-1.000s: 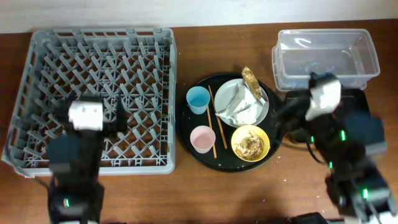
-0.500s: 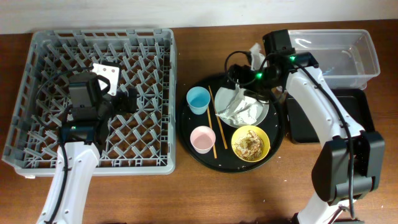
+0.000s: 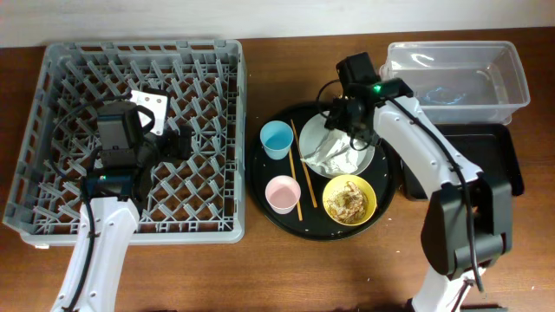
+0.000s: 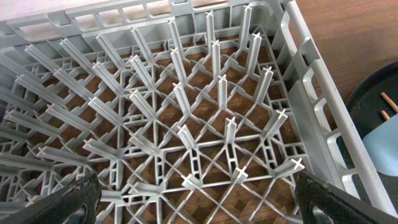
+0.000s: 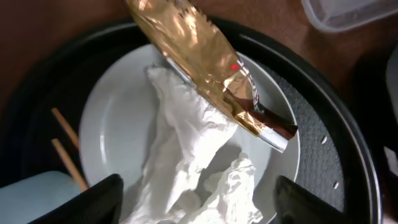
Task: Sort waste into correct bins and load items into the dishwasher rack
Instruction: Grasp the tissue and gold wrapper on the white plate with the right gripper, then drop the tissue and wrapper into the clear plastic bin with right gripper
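My right gripper (image 3: 348, 121) (image 5: 205, 208) is open just above the pale plate (image 3: 364, 156) (image 5: 118, 124), astride the crumpled white napkin (image 3: 336, 154) (image 5: 186, 155). The brown-gold wrapper (image 5: 205, 68) lies on the plate's far edge. The yellow bowl (image 3: 349, 199) holds noodle scraps. The blue cup (image 3: 277, 139), the pink cup (image 3: 283, 192) and two chopsticks (image 3: 301, 169) lie on the round black tray (image 3: 260, 186). My left gripper (image 3: 178, 143) (image 4: 196, 208) is open and empty above the grey dishwasher rack (image 3: 143, 48) (image 4: 311, 106).
The clear tub (image 3: 455, 82) stands at the back right, with the shallow black tray (image 3: 494, 160) in front of it. The right arm reaches across the space between these bins and the round tray.
My right arm has swung left from over the shallow black tray to over the plate. My left arm has come down and shifted sideways over the rack.
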Robot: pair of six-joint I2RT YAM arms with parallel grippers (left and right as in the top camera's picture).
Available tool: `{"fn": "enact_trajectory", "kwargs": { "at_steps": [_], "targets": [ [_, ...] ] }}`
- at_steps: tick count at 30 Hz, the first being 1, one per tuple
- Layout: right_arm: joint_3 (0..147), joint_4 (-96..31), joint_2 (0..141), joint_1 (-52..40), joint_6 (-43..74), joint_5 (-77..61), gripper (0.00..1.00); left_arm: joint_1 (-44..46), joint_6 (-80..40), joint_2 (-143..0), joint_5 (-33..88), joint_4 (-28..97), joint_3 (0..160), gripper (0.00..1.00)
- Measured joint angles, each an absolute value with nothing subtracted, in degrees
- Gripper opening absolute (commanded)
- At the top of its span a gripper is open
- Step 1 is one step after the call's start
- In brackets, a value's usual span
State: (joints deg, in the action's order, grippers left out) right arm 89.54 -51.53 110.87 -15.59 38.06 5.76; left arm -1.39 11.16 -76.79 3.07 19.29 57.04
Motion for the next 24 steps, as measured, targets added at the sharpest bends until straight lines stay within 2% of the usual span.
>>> {"fn": "enact_trajectory", "kwargs": {
  "at_steps": [3,4,6,7,8,13,17,20,22,24],
  "targets": [
    [88.84,-50.68,114.50,-15.66,36.88,5.80,0.64,-1.39,11.16,-76.79,3.07,19.29,57.04,1.00],
    [88.79,-50.22,116.27,-15.77,36.67,5.69,0.50,-1.39,11.16,-76.79,3.07,19.31,57.04,1.00],
    [88.27,-49.71,120.05,-16.19,36.36,4.38,0.38,-1.39,11.16,-76.79,3.07,19.29,57.04,1.00],
    [88.20,-49.67,120.99,-16.29,36.25,3.49,0.14,-1.39,11.16,-76.79,3.07,19.29,57.04,1.00],
    [88.18,-49.67,121.47,-16.34,36.01,2.68,0.04,-1.39,11.16,-76.79,3.07,19.29,57.04,1.00],
    [88.66,-51.33,121.54,-16.29,35.51,1.43,0.04,-1.39,11.16,-76.79,3.07,19.31,57.04,1.00],
    [98.59,-55.42,110.08,-14.46,31.42,0.89,0.04,-1.39,11.16,-76.79,3.07,19.29,57.04,1.00],
    [103.66,-53.54,104.55,-5.87,29.34,2.74,0.04,-1.39,11.16,-76.79,3.07,19.31,57.04,1.00],
    [103.55,-49.65,105.45,2.46,27.97,4.99,0.04,-1.39,11.16,-76.79,3.07,19.33,57.04,1.00],
    [103.39,-43.44,107.72,6.66,27.79,6.02,0.05,-1.39,11.16,-76.84,3.07,19.33,57.04,1.00]
  ]
}}
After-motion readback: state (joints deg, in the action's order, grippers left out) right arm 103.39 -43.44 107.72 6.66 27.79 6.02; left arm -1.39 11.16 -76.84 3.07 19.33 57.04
